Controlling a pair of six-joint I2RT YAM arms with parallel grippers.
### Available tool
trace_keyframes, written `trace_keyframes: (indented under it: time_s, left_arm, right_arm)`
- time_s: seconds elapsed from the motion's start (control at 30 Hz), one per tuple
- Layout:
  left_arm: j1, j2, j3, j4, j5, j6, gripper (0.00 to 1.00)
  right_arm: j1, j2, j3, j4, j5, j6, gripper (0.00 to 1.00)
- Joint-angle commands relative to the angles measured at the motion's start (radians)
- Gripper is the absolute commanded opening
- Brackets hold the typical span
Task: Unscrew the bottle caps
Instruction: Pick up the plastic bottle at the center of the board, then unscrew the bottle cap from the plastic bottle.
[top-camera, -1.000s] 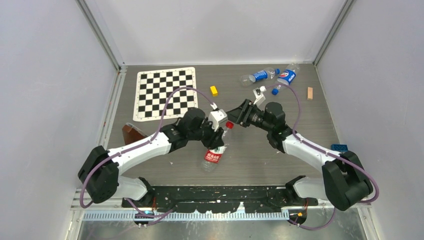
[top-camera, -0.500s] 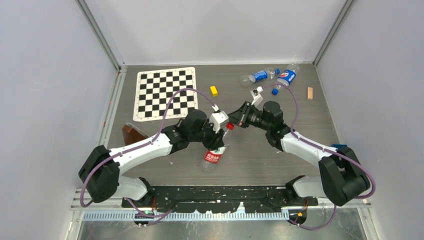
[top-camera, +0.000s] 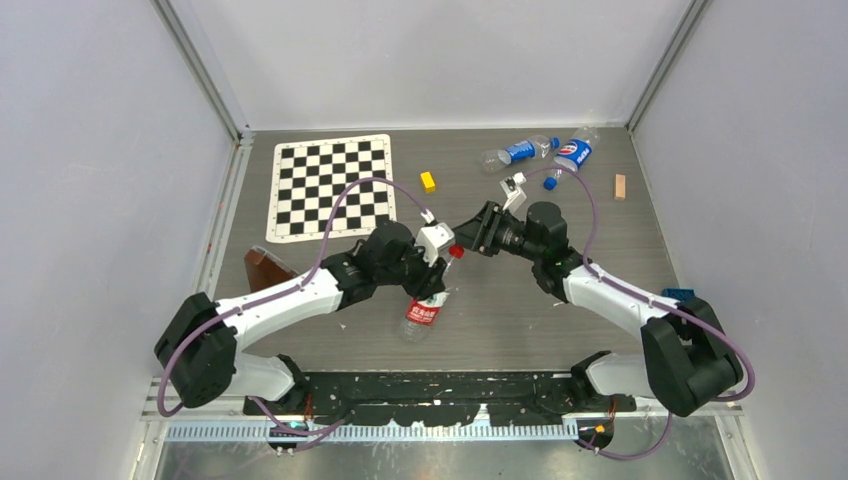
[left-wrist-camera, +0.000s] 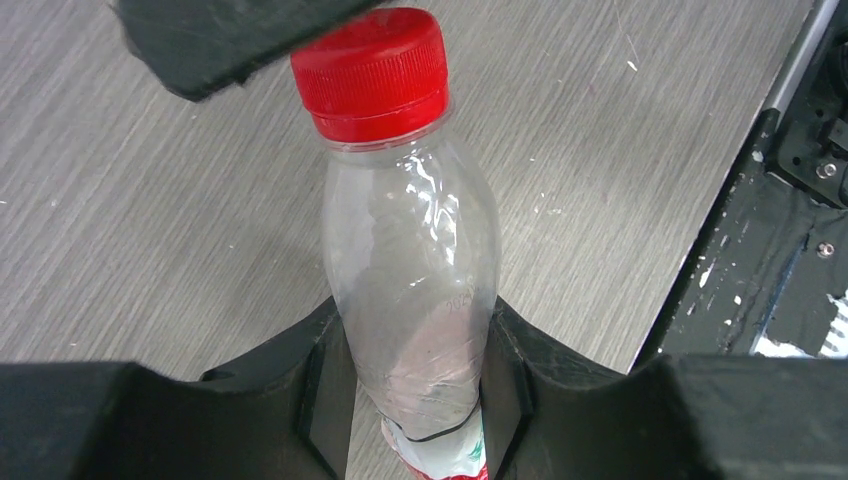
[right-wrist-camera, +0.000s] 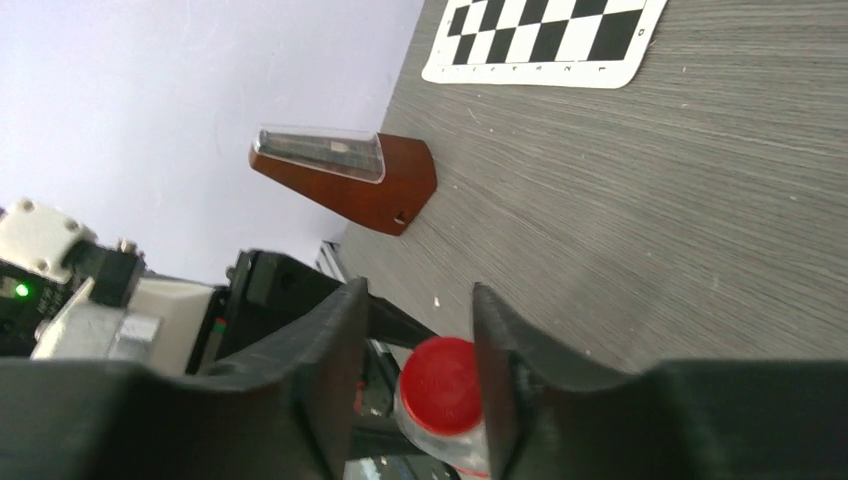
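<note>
Grey wood-grain table (top-camera: 500, 320): just near of its centre we find the clear plastic bottle with a red-and-white label (top-camera: 422, 312), base toward 6 o'clock, neck slanting toward 1 o'clock. We record the left gripper (left-wrist-camera: 415, 380) pinching this bottle around its body above the label, one finger on each side. At the neck's end sits the red round screw cap (right-wrist-camera: 440, 385), on the bottle. The right gripper (right-wrist-camera: 418, 300), reaching in from 3 o'clock, is partly open around that cap, a finger either side. Farther off, at 12 o'clock, lies a small yellow block (top-camera: 428, 181); at 11 o'clock, a black-and-white checkerboard mat (top-camera: 331, 187). At 1 o'clock two clear plastic bottles with blue labels (top-camera: 520, 151) lie on their sides, a small blue round cap (top-camera: 551, 183) on the near end of one of them.
</note>
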Motion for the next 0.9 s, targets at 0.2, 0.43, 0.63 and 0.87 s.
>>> trace_keyframes:
  time_s: [0.2, 0.43, 0.63, 0.87]
  left_arm:
    - [0.0, -0.059, 0.002, 0.057, -0.09, 0.023, 0.41]
    - [0.0, -0.044, 0.01, 0.076, -0.071, 0.02, 0.41]
    - [0.0, -0.045, -0.001, 0.085, -0.09, 0.02, 0.41]
    - [0.0, -0.07, -0.059, 0.199, -0.137, -0.014, 0.73]
  right_arm:
    - [0.008, -0.12, 0.044, -0.169, 0.048, -0.096, 0.74]
    - [0.008, -0.05, 0.077, -0.183, -0.015, -0.111, 0.57]
    - [0.008, -0.017, 0.077, -0.117, -0.072, -0.083, 0.29]
    - [0.008, -0.049, 0.073, -0.156, -0.034, -0.115, 0.12]
